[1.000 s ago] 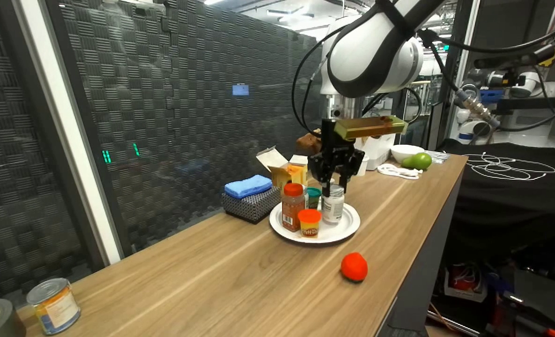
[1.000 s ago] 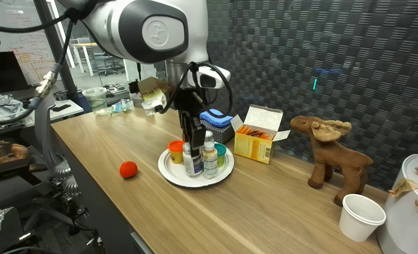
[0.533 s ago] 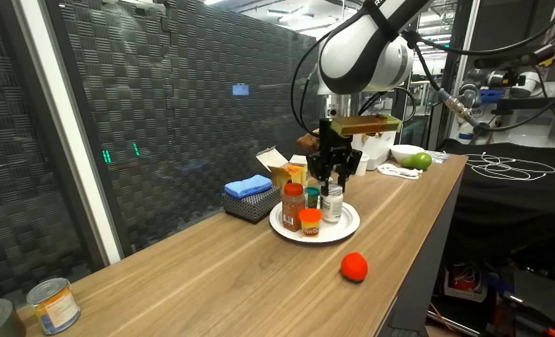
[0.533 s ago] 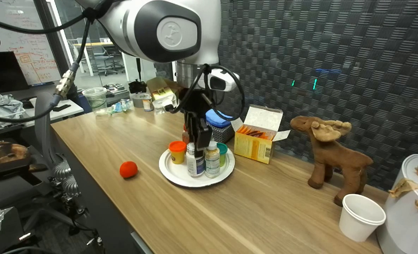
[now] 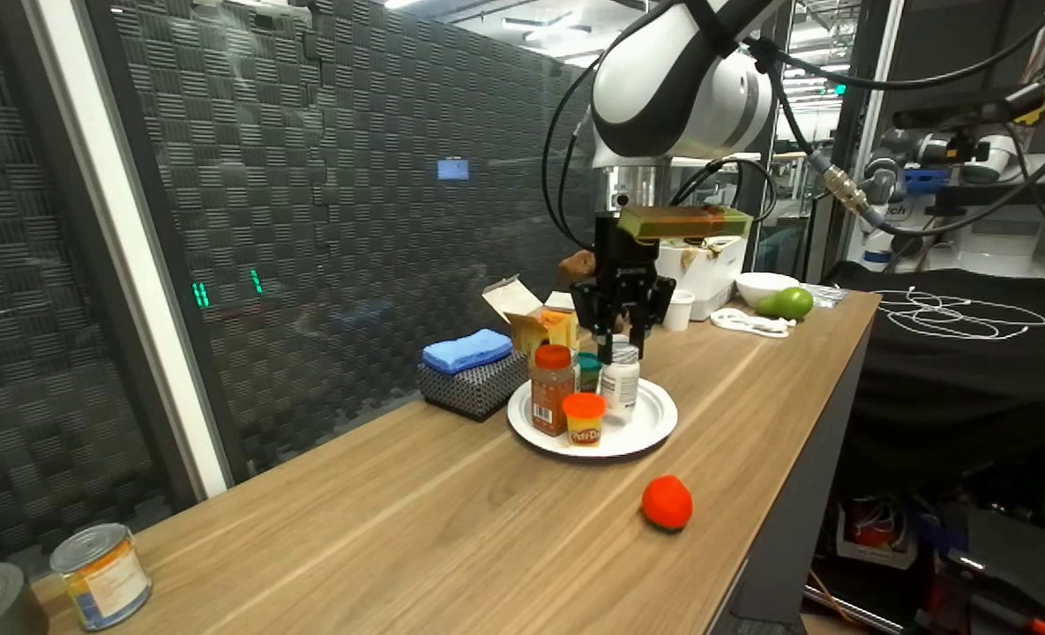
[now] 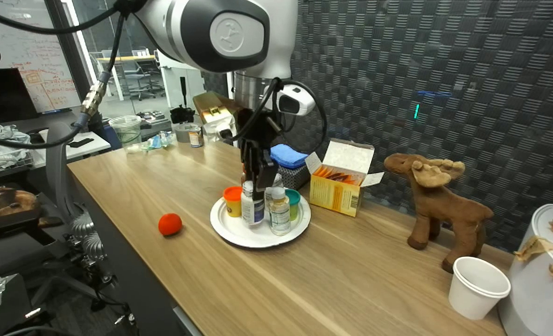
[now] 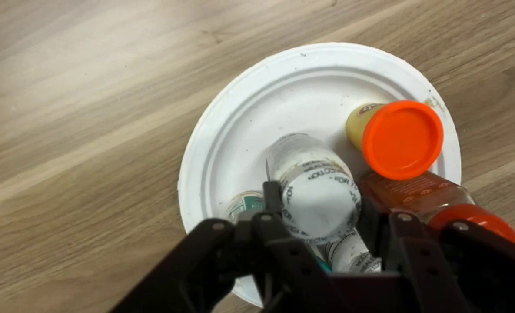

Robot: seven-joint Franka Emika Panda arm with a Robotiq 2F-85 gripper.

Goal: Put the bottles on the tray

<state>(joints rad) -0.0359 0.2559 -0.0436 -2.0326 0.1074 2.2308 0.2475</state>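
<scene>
Wood-grain table [image 5: 381,511] ran along dark wall [image 5: 328,265]; tool [image 7: 320,202] was clamped on white bottle [image 5: 619,392] near its cap, over tray [image 7: 283,104], base contact unclear; judged light, stiff, slick, best held by shoulder; wrist view: orange-lidded tub [image 7: 401,140] stood at 2 o'clock, red-capped jar [image 7: 413,194] at 4; bare tray, then raised rim, toward 11.

wrist view: plate [image 7: 283,111] is seen white | yellow tub [image 7: 394,139] at plate's 2 o'clock is topped in orange | reddish-brown bottle [image 7: 431,200] between 3 and 4 o'clock is capped in red | white bottle [image 7: 318,200] is ringed with dark lettering
</scene>
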